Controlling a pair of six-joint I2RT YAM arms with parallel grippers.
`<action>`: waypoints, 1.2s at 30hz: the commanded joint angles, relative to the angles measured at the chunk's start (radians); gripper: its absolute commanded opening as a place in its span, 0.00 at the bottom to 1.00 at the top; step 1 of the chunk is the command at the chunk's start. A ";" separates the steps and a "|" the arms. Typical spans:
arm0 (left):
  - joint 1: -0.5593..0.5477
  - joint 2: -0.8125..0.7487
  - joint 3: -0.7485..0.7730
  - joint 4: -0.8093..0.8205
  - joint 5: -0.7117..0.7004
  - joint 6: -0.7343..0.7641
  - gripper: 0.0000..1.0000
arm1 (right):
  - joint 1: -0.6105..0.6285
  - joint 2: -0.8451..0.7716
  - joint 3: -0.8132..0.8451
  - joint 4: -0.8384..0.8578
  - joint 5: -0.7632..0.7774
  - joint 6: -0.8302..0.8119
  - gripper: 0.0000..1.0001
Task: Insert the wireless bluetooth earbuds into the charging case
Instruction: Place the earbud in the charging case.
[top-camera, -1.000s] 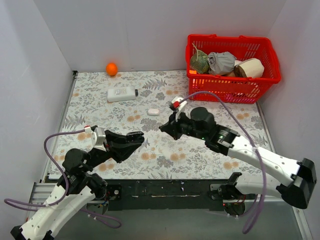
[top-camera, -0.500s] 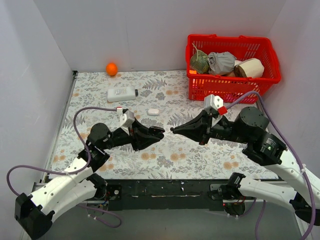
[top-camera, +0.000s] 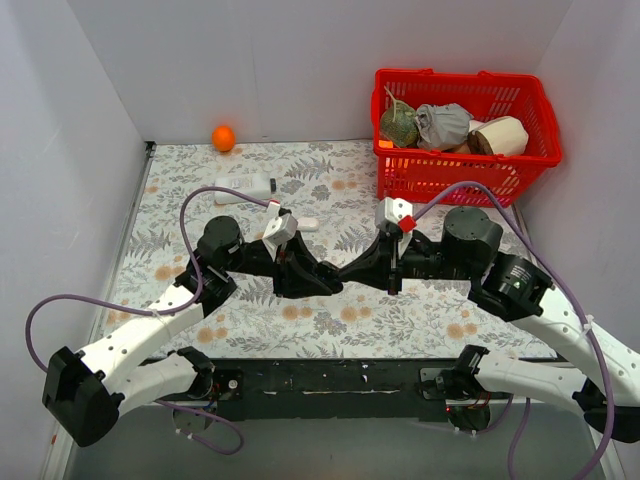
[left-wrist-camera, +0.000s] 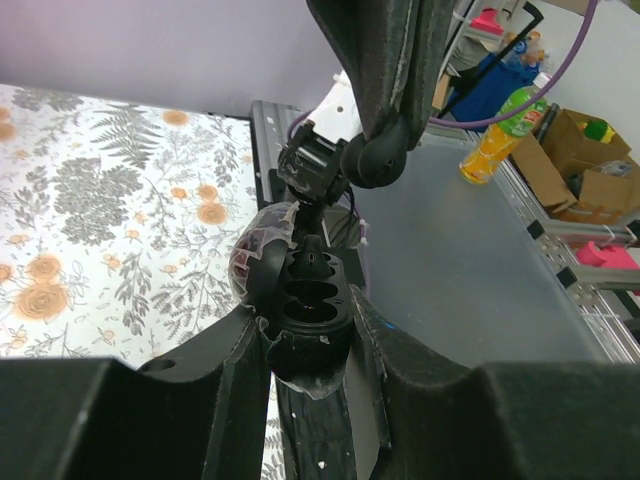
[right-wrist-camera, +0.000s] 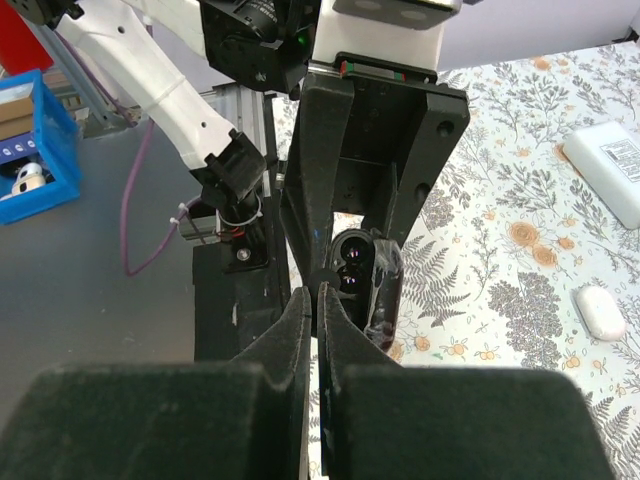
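The open black case (left-wrist-camera: 305, 290) sits clamped in the left gripper (left-wrist-camera: 305, 332), held in the air left and in front of the red basket (top-camera: 465, 140). The right gripper (right-wrist-camera: 318, 300) is pinched on a black earbud (left-wrist-camera: 375, 160) just above the case's sockets. The white bottle (top-camera: 245, 188), left of the basket, has a label too small to read.
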 joint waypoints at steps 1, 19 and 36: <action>0.005 0.004 0.037 -0.031 0.071 0.025 0.00 | 0.001 0.014 0.029 0.020 -0.031 -0.014 0.01; 0.005 -0.012 0.029 -0.060 0.055 0.035 0.00 | 0.002 0.104 0.012 0.024 -0.048 -0.005 0.01; 0.005 -0.027 0.021 -0.086 0.045 0.057 0.00 | 0.016 0.172 0.021 0.044 -0.054 0.001 0.01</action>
